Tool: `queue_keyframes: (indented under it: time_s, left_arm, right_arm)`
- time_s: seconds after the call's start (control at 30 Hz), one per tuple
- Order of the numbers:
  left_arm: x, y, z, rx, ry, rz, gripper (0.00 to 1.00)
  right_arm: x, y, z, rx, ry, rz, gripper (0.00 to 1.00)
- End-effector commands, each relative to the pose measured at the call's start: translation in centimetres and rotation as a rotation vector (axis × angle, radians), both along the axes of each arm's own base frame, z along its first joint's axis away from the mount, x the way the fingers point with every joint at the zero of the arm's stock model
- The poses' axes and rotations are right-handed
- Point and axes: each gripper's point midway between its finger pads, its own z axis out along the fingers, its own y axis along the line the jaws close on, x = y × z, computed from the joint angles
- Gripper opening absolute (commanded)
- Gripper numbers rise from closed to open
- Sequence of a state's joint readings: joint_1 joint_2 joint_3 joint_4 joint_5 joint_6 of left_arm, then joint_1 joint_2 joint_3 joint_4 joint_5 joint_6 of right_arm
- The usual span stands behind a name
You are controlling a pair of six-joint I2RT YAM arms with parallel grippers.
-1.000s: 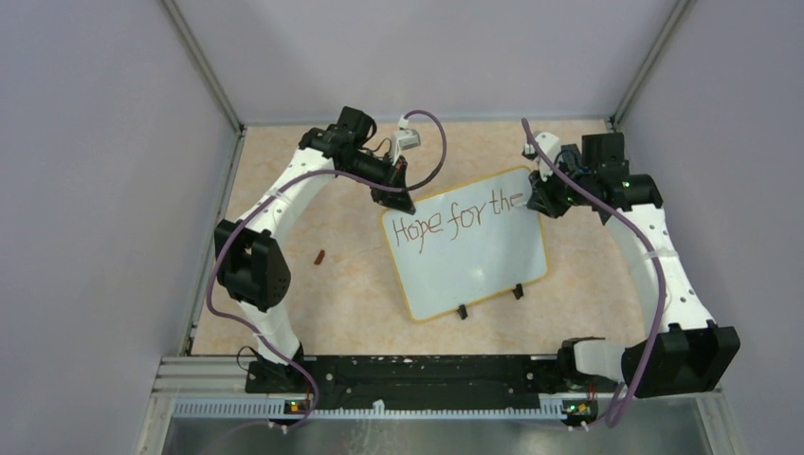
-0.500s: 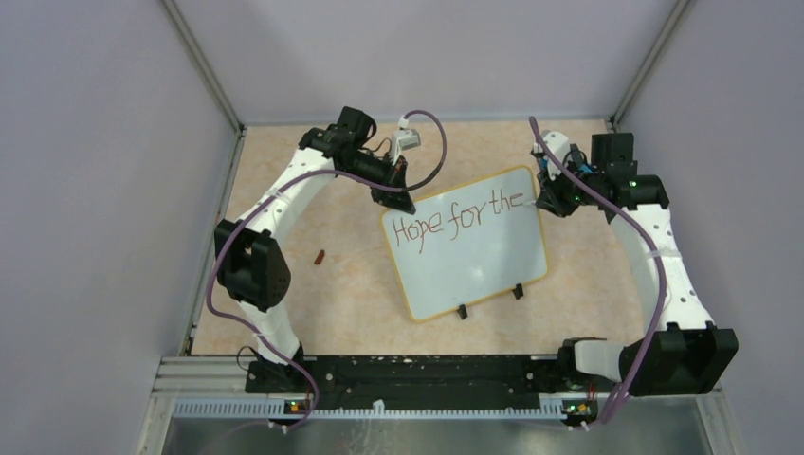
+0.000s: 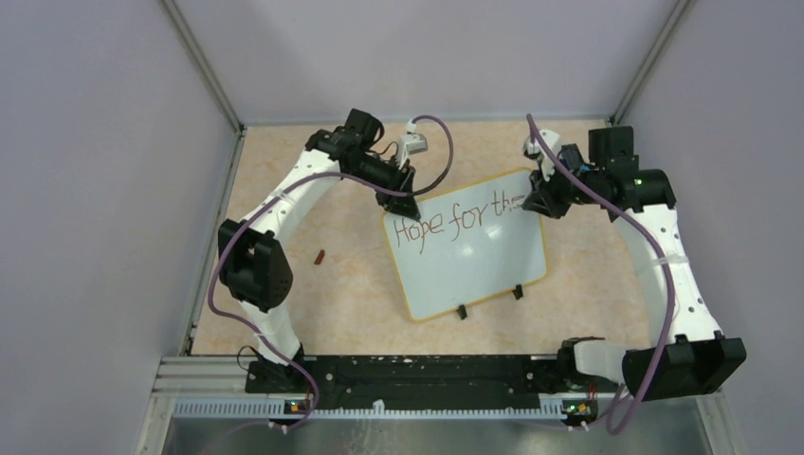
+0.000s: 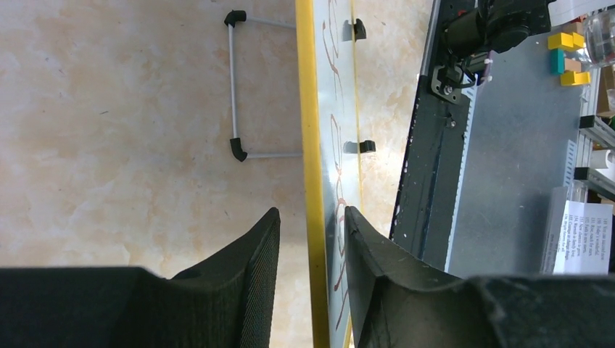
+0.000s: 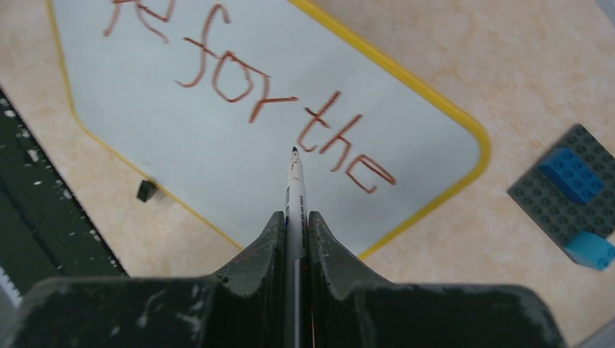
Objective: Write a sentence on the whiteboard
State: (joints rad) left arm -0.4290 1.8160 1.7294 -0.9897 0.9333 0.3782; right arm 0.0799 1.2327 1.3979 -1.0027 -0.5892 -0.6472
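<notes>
- Right gripper (image 5: 294, 217) is clenched on the marker (image 5: 294, 190); the pen points straight out ahead of the fingers, its tip over the white by the "t" of "the"; you cannot tell whether it touches the surface.
- Left gripper (image 4: 310, 214) stands released; its two fingers sit either side of the yellow rim at the far left corner, and the left wrist view shows a gap on both sides, so nothing is pinched.
- The whiteboard (image 3: 484, 261) lies mid-table between your two arms; its long axis is skewed, with the right end farther from the bases than the left.
- The sentence (image 3: 453, 214) reads "Hope for the" along the far edge; by my reckoning it is about three-quarters done, with the last word to come.
- Here is what the next stroke turns on: the blank band lies on the near side of that line, toward the bases from the pen tip; the second line should run parallel to the first, along the skewed long axis.
- The right arm has the pen and is the nearer to the blank; with the left jaws slack, mind the board sliding under pen pressure.
</notes>
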Motion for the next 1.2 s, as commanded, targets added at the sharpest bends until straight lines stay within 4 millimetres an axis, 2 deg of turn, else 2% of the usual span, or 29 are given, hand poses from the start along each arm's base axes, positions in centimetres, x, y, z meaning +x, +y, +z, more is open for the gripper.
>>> queue_keyframes:
  time_s: [0.0, 0.23, 0.43, 0.6, 0.8, 0.97, 1.17]
  left_arm:
    - [-0.2, -0.2, 1.5, -0.028, -0.048, -0.013, 0.43]
    - [-1.0, 0.1, 1.5, -0.039, -0.046, -0.019, 0.45]
    - [-1.6, 0.7, 0.7, -0.036, -0.025, -0.008, 0.45]
    - [-1.7, 1.0, 0.2, -0.033, -0.016, -0.002, 0.45]
    - [-1.6, 0.9, -0.5, -0.029, 0.001, 0.000, 0.41]
    - [-1.4, 0.8, -0.9, -0.027, 0.015, -0.001, 0.33]
    - [-1.5, 0.8, -1.0, -0.028, 0.020, 0.001, 0.24]
  right_arm:
    - [-4.7, 4.0, 1.6, 0.083, 0.023, 0.183, 0.00]
    - [-7.7, 7.6, -1.1, 0.113, 0.067, 0.273, 0.00]
    - [-8.8, 9.7, -4.2, 0.118, 0.071, 0.302, 0.00]
    - [-9.8, 11.0, -6.1, 0.116, 0.070, 0.333, 0.00]
    - [-9.8, 12.3, -6.7, 0.133, 0.062, 0.342, 0.00]
    - [-9.4, 13.5, -6.7, 0.132, 0.042, 0.335, 0.00]
    - [-9.4, 13.4, -7.9, 0.091, 0.024, 0.326, 0.00]
